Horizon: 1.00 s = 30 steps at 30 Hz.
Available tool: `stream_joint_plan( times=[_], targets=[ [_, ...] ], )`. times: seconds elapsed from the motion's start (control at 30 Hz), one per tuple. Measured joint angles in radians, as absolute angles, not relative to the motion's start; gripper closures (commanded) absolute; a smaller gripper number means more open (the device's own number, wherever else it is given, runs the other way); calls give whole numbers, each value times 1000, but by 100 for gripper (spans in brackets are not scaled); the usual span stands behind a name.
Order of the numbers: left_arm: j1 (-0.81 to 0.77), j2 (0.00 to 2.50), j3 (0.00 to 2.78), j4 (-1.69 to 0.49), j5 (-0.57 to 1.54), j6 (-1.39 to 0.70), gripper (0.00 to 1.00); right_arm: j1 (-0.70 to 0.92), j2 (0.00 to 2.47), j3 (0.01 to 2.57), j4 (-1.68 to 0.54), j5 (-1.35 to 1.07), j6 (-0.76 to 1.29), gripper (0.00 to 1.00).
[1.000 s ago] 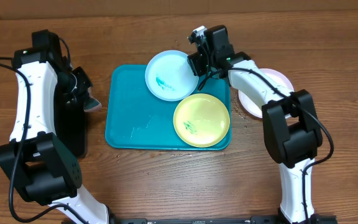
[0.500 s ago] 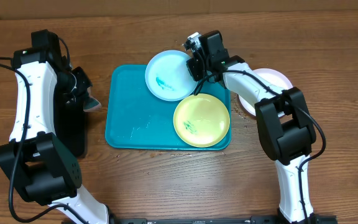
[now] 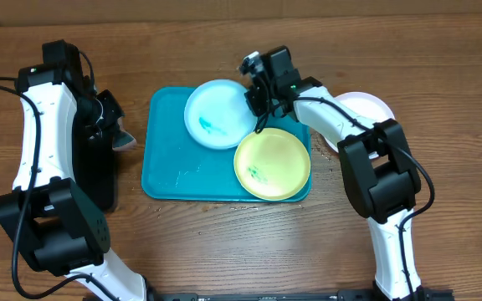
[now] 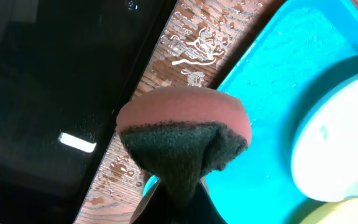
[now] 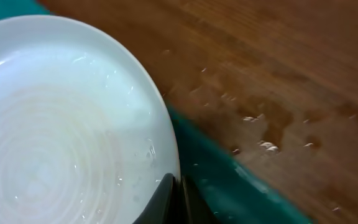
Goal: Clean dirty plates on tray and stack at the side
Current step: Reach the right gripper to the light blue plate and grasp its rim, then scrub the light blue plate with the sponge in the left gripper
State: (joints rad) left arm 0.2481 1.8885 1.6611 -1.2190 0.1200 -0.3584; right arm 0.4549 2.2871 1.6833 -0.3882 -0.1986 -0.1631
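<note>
Plate move: my right end effector (image 3: 256, 100), pinched shut on the rim of the pale blue plate (image 3: 214, 115), has dragged it left, further onto the tray (image 3: 170, 167). My left end effector (image 4: 178, 193) squeezes the sponge (image 4: 185, 124), so I think scrubbing comes next.

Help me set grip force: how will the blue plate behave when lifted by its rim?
Probably slippery: the blue plate looks wet where the right gripper pinches its rim. Likely light and stiff, being thin. Held off-centre, it may tilt.
</note>
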Motion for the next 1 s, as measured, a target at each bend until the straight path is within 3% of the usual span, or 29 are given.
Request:
stream_joint_plan(
  times=[0.1,0.33,0.47,1.0],
  targets=[
    [248,1888,1661,-1219,120,-359,96,493,2287,1684,-435,-205,-157,94],
    [248,1888,1661,-1219,120,-358,96,582,2287,1687,-429,-170,-152,66],
    [248,1888,1661,-1219,120,-358,96,580,2287,1687,-392,-152,-162,58],
    [248,1888,1661,-1222,123,-358,96,571,2329,1687,-341,-183,-210,60]
  ],
)
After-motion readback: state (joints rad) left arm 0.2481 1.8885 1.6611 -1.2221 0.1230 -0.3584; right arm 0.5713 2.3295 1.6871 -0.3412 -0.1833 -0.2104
